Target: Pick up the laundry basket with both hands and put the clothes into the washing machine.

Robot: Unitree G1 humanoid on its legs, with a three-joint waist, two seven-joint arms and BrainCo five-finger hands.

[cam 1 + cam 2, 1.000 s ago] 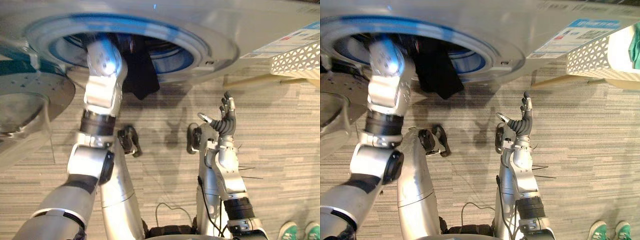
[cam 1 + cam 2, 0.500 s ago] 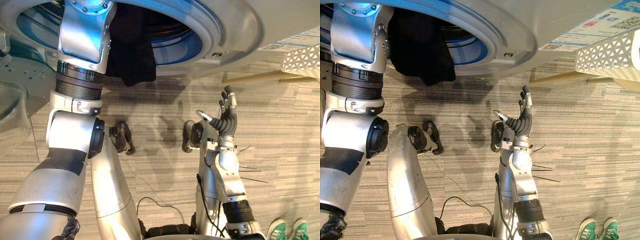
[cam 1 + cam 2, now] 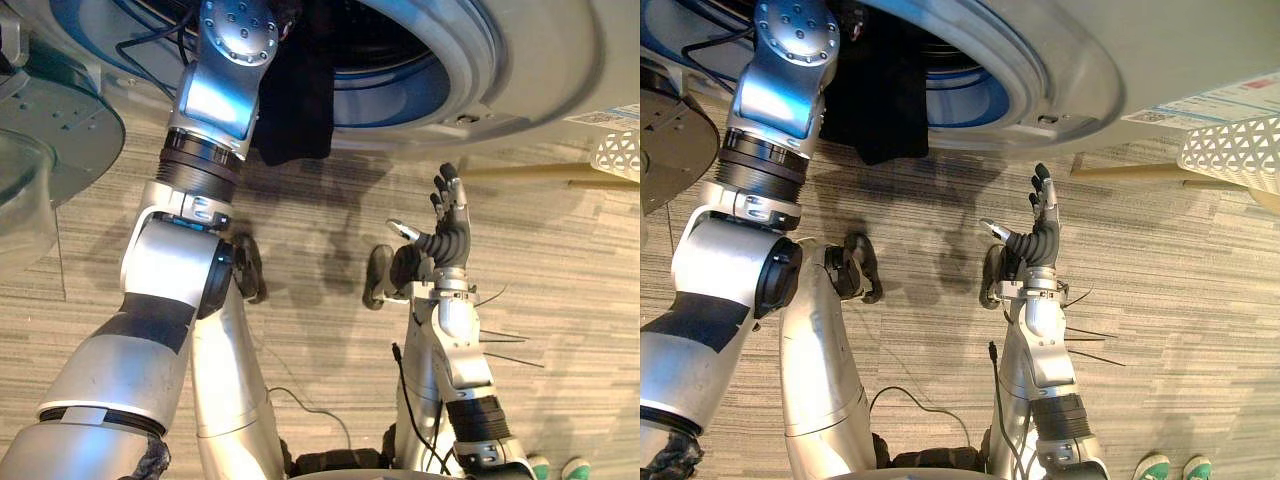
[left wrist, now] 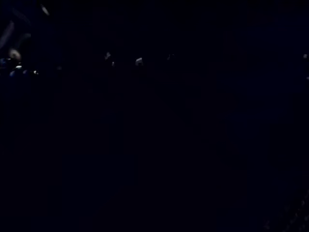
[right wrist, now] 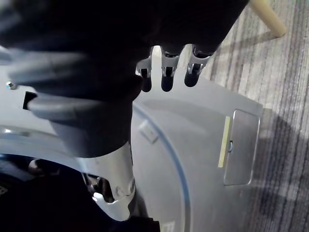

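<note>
Grey striped carpet (image 3: pixel 570 320) runs under the washer (image 3: pixel 1200 40). Its round port (image 3: pixel 480 70) gapes, with the door (image 3: pixel 40 150) swung off to the robot's left. One dark cloth (image 3: pixel 295 115) hangs half out over the port's lower lip, its tail dangling above the floor. The left arm (image 3: pixel 215 100) is sunk into the drum just beside that cloth. The left hand is hidden inside and the left wrist view is dark, so I cannot tell whether it grips anything. The right hand (image 3: pixel 1040 235) stands raised over the carpet, well apart from the port. Its fingers (image 5: pixel 166 72) are straight, slightly spread, and hold nothing. The white lattice basket (image 3: pixel 1235 150) sits off to the right above a wooden bar (image 3: pixel 520 172), with neither hand on it.

The cloth looks light, soft and limp. It will probably sag wherever it is unsupported and slide back out over the smooth lip. The best hold is likely a bunched fold close to the lip, not the loose tail, followed by a push deep into the drum.

The left arm takes up the port's left part, and the door crowds that side further. Open room lies to the right of the cloth and over the bare carpet below. The hard rim is the edge to mind when an arm passes through the port.
</note>
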